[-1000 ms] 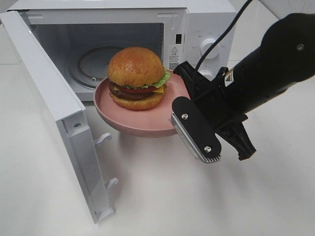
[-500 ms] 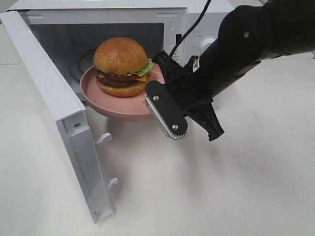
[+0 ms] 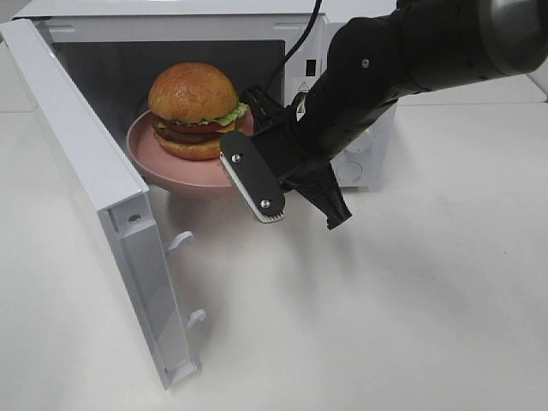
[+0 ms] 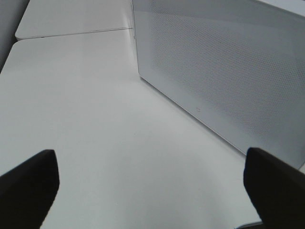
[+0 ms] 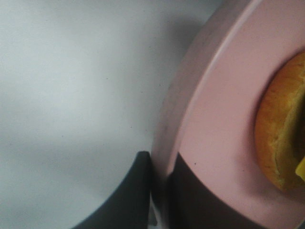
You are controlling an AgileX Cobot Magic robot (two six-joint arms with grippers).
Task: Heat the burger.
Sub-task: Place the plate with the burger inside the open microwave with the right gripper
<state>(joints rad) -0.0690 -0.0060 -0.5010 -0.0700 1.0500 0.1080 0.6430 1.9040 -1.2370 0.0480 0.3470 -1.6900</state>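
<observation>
Right wrist view cuts off most of one burger [image 5: 280, 138]; right gripper [image 5: 159, 167] fingers pinch the rim of one pink plate [image 5: 214, 119]. Left gripper [image 4: 150, 164] fingers stand wide.

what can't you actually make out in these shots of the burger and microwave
Exterior high: the right arm mostly covers the microwave knobs; panel print too small.
Exterior high: the plate hides the oven floor, so touchdown is unclear.
Right wrist: the burger is cut off by the frame edge.
Left wrist: fingers only partly in frame.
</observation>
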